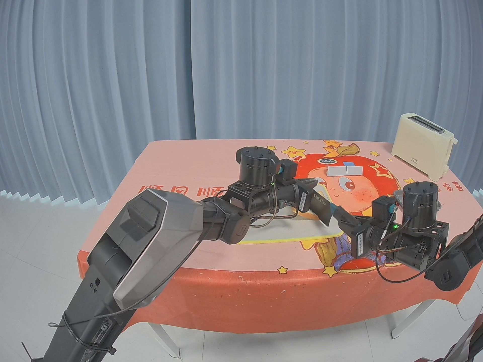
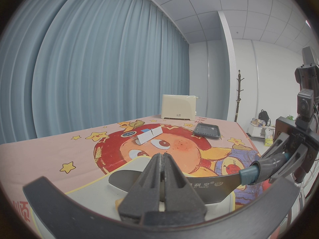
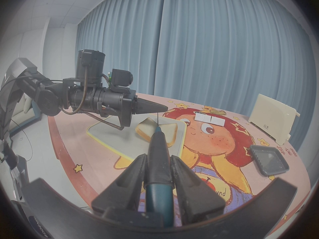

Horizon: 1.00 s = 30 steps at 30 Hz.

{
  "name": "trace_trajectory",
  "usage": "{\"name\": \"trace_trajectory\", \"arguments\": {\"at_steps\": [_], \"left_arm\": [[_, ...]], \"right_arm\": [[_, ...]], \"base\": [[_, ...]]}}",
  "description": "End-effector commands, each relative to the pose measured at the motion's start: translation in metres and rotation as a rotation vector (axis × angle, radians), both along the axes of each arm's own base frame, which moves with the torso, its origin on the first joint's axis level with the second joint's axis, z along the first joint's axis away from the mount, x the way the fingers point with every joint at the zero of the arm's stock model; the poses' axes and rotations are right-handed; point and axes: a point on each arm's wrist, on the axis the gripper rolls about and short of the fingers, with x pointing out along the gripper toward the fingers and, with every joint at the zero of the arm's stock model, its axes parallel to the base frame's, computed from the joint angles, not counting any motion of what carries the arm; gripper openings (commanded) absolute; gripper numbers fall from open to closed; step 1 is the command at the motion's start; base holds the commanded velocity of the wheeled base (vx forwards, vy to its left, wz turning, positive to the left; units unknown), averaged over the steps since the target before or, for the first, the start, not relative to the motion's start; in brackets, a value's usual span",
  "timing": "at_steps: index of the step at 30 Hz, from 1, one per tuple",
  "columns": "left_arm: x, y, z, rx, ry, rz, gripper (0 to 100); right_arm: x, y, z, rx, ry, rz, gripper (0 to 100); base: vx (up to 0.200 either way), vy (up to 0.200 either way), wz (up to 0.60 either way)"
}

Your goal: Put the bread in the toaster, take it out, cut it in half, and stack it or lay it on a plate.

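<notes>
Head view has both arms meeting over the pale cutting board [image 1: 282,230] at the front of the cartoon-printed tablecloth [image 1: 201,172]. The bread [image 3: 169,133], one flat slice with a tan crust and white crumb, lies on the board's right end. The right gripper [image 3: 159,158] is clamped around the knife [image 3: 158,140] by its rounded dark-teal handle. The knife's long axis runs from the robot's right toward its left. Its blade stands on edge (a thin line from the right wrist) and is broad grey steel with a rounded tip, over the slice. The left gripper [image 2: 162,158], its ribbed black fingers pressed together on nothing, points its tip just above the slice; whether it touches, I cannot tell. The cream, boxy toaster [image 1: 424,144] stands at the far right corner.
</notes>
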Motion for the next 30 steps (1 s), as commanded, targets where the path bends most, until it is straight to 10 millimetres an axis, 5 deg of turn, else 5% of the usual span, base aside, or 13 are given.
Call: {"name": "trace_trajectory", "arguments": {"at_steps": [1,15,21,30], "left_arm": [[0.000,0.000,0.000,0.004,0.005,-0.001,0],[-0.007,0.009,0.055,-0.047,-0.060,0.002,0],[0.001,0.017,0.050,-0.044,-0.055,0.031,0],[0.005,0.010,0.012,0.000,-0.001,0.029,0]], "right_arm": [[-0.001,0.000,-0.010,-0.019,0.034,0.002,0],[-0.002,-0.001,-0.014,-0.028,0.050,0.001,0],[-0.002,-0.001,-0.013,-0.029,0.042,0.003,0],[-0.001,-0.001,-0.012,-0.026,0.036,0.003,0]], "base": [[0.000,0.000,0.00],[0.000,0.000,0.00],[0.000,0.000,0.00],[0.000,0.000,0.00]]}}
